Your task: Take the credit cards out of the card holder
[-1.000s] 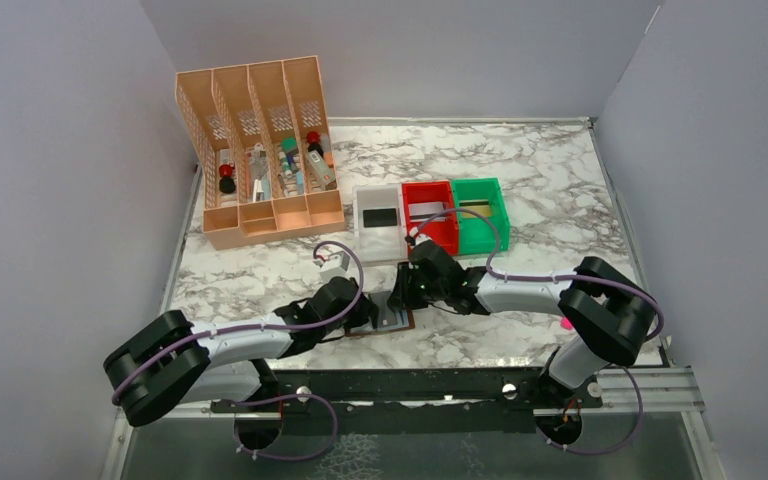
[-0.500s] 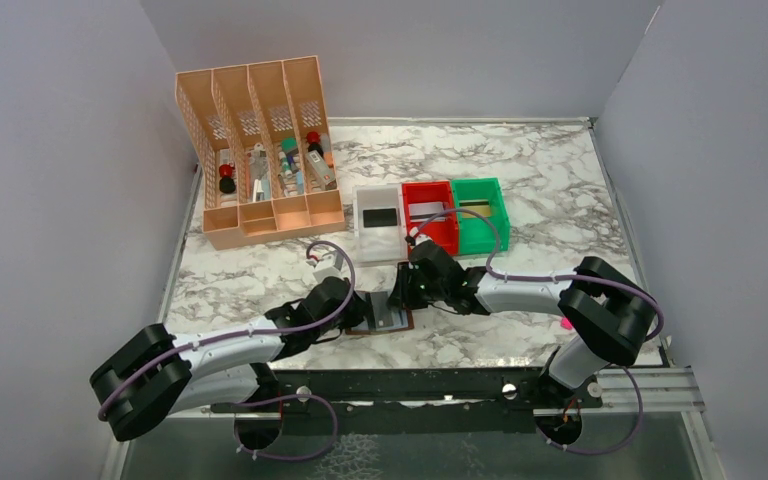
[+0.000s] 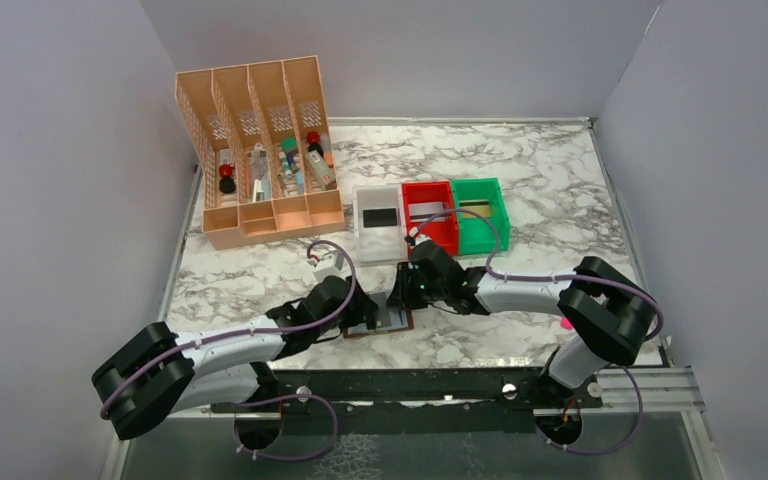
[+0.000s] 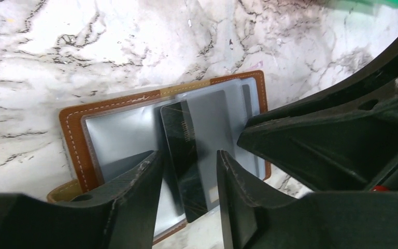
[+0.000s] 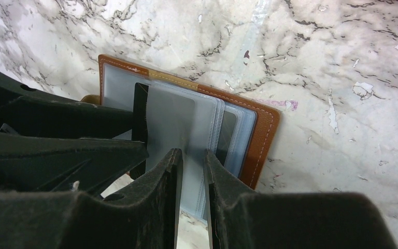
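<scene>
Left gripper (image 4: 186,162) reopened; card holder (image 4: 71,139) seemingly keeps cards (image 4: 179,136).

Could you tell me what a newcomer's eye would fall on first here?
An open brown card holder lies near the marble table's front edge. The left gripper stands open astride a dark card poking out of it; the right gripper is part open against a clear sleeve.

The marble table (image 3: 560,170) bears a peach organizer (image 3: 270,225), a white bin (image 3: 380,250), red bin (image 3: 445,238), green bin (image 3: 485,238) and the card holder (image 5: 261,129).
</scene>
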### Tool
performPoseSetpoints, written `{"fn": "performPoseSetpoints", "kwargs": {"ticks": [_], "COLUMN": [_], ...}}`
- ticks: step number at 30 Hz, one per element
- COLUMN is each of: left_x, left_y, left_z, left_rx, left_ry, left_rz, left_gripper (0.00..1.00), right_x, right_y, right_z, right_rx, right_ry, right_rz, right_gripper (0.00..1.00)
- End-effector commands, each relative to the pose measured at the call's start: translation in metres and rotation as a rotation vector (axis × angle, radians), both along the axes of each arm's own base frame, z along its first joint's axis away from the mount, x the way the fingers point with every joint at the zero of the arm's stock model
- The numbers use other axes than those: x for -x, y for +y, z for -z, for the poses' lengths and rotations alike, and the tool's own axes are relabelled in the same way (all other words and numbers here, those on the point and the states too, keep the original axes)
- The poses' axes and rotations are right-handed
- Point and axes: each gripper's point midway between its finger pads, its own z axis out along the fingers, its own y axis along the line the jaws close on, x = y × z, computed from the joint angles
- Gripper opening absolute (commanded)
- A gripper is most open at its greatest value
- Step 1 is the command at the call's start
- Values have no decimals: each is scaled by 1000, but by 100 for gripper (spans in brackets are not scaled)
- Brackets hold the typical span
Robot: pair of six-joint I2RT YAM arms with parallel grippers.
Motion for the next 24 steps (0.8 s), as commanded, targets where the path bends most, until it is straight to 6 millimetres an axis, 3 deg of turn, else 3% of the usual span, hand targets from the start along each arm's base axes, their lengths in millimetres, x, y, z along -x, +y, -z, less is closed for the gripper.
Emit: {"fn": "performPoseSetpoints", "kwargs": {"ticks": [1, 10, 17, 24], "left_x": [12, 23, 25, 24], "left_y": [16, 20, 28, 32], "left_z": [27, 39, 42, 40], "left_rx": [-46, 66, 59, 43], "left_ry": [83, 132, 130, 115], "left_rz": [-25, -57, -80, -85], "left_gripper": [48, 45, 41, 41], "right_x": [28, 34, 23, 31], "right_y": [-21, -7, -8, 6], "right_z": [31, 15, -8, -26], "right_rx": [91, 16, 20, -69], "right_ry": [94, 102, 34, 41], "right_rz": [-59, -120, -103, -166], "right_gripper": [28, 28, 30, 31]}}
